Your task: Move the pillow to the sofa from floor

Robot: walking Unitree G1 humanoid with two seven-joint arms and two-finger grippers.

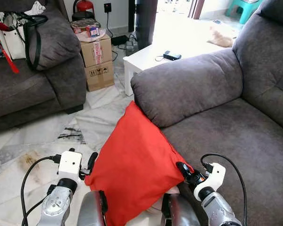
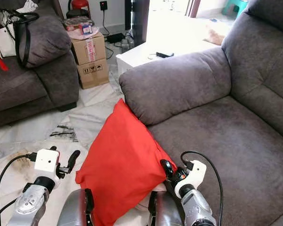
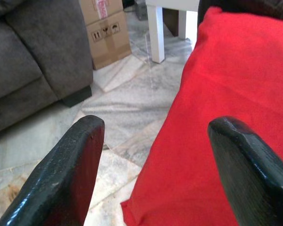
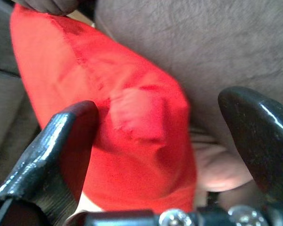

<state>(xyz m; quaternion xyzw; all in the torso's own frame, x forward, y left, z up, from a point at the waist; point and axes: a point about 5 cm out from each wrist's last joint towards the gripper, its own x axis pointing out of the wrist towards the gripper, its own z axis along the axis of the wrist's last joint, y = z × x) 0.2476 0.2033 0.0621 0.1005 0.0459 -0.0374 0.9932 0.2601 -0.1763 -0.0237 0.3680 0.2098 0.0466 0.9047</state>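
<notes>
Grippers [image 1: 90,162] flank red pillow [image 1: 134,165], corner-up against sofa [image 1: 217,117].

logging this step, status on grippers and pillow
Left gripper and right gripper open, flanking red pillow. Pillow leans on sofa front. Nothing blocking.
</notes>
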